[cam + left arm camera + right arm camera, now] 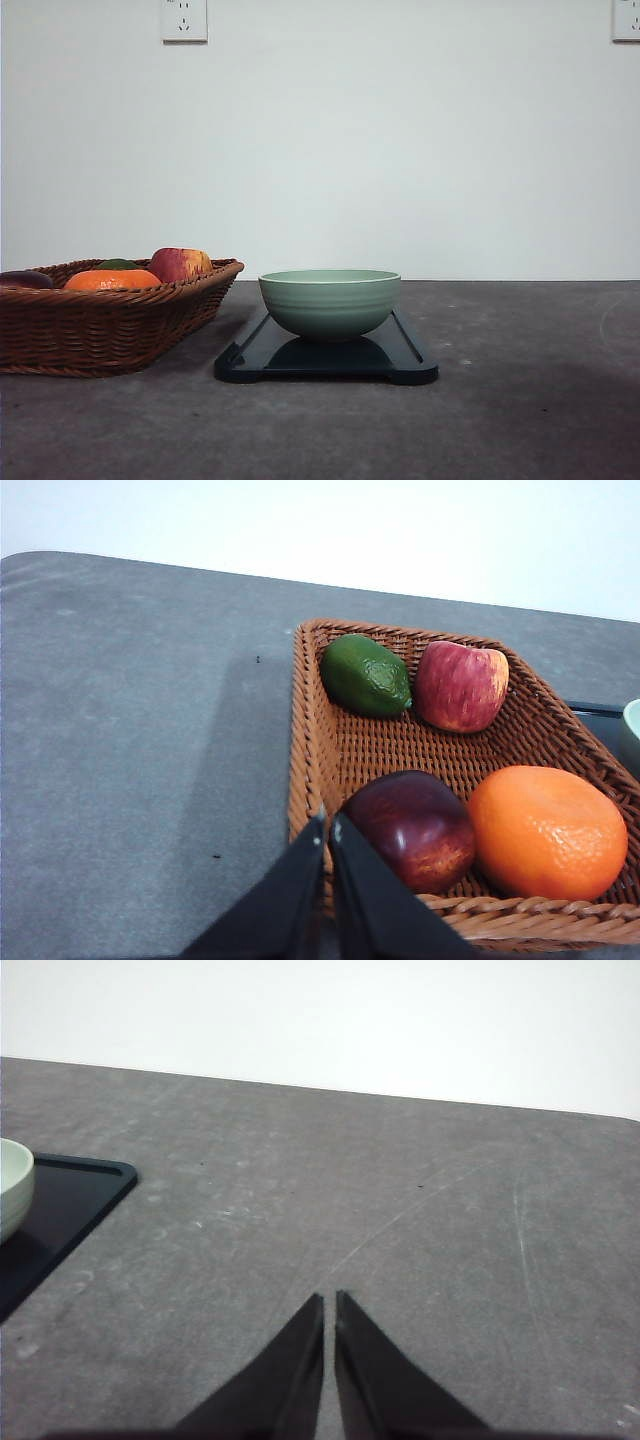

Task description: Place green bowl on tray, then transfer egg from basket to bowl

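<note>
Green bowl [330, 303] sat on tray [410, 350], right of basket [100, 325]. No egg could be made out among the fruit. An egg would likely be light, fragile, slippery; grip its middle. Left gripper [328, 825] and right gripper [329, 1302] were both closed, empty.

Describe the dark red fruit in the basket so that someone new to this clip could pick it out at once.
Start at the wicker basket on the grey table, beside the tray holding the green bowl. Four fruits lie in it; take the pair nearer the left gripper, whose fingertips are together. Beside the orange is the dark red fruit: glossy maroon, far darker than the streaky red apple.
</note>
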Tool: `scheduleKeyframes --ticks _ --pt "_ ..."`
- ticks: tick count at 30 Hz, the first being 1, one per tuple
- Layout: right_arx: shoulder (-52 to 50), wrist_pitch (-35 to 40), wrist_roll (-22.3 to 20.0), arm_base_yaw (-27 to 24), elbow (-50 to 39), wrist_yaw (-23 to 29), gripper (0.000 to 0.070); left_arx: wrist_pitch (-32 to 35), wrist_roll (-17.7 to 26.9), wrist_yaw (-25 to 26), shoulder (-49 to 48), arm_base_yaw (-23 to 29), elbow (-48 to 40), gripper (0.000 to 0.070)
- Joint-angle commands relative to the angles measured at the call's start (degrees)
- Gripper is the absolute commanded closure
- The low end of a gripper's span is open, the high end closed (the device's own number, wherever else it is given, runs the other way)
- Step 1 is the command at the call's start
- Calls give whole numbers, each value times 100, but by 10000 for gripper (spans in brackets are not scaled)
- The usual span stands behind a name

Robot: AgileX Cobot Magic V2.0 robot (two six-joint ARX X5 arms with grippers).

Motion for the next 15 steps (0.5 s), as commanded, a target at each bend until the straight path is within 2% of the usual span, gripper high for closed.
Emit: scheduleKeyframes --ticks 1,15 --pt "7 79 77 17 -24 7 688 -44 57 -11 -9 4 -107 700" --pt "7 79 79 17 -24 7 688 -46 57 -11 -9 4 -107 700"
